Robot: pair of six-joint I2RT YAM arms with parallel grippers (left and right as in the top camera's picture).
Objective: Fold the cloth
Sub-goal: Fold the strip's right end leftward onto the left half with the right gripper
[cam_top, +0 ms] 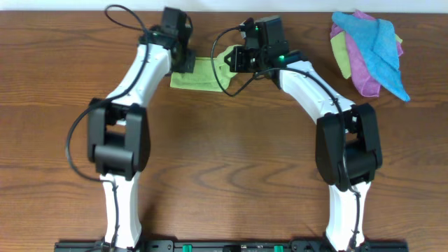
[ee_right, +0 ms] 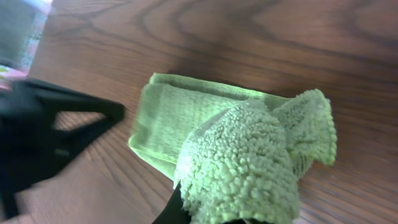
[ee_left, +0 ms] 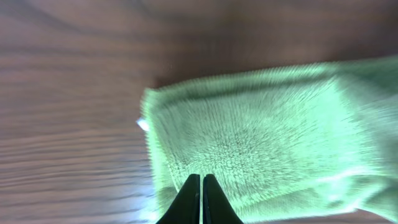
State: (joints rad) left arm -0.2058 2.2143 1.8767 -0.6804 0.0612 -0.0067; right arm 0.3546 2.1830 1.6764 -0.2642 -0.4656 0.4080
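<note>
Cloth [cam_top: 199, 75] of nubby lime-green terry lies part-folded near the far edge of the bench [cam_top: 231, 161]. Right gripper [cam_top: 233, 60] pinches its bunched flap; left gripper [ee_left: 202, 185] is closed tight over the pile.

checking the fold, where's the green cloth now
Overhead, the cloth lies near the table's far edge, left of centre, between the left gripper and right gripper.

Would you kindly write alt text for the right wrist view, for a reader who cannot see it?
The right gripper is shut on a bunched part of the lime-green cloth, raised near the camera. The rest lies folded on the wooden table.
</note>
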